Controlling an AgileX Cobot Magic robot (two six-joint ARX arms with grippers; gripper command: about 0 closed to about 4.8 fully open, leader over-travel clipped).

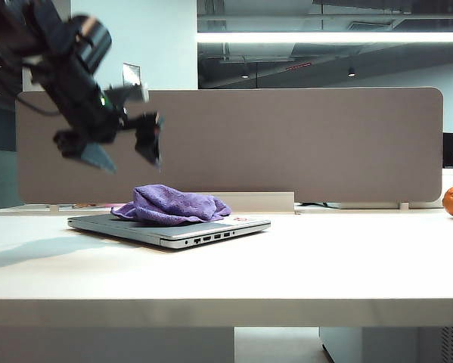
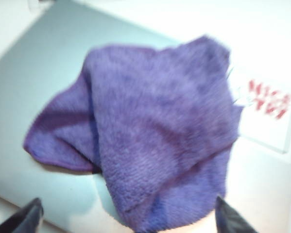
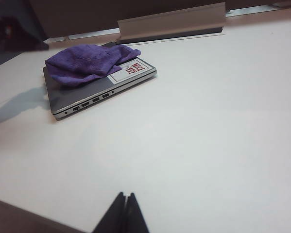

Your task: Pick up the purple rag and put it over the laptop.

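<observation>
Rag: purple rag (image 1: 173, 204) is sitting bunched up on the lid of the laptop (image 1: 211, 233), covering the middle and back part, nothing gripping it.

Laptop: lying closed and flat on the bench (image 1: 324, 265), port edge facing the exterior camera, white sticker (image 3: 131, 69) with red lettering poking out past the rag's edge.

Left hand: left hand (image 1: 120, 147) is hanging in the air above the laptop's left end, fingers spread wide apart, empty. In its wrist view the two fingertips (image 2: 26, 216) are framing the rag from above with a clear gap.

Right hand: right hand (image 3: 124, 213) is parked low over the near bench, fingers pressed together, holding nothing, well apart from the laptop.

Key relation: rag is lying below the left hand and slightly toward the middle of the bench, so that arm is by far the nearer one.

Progress guess: looks pretty much done to me, though the rag is lumped up, not spread, so part of the lid is showing.
</observation>
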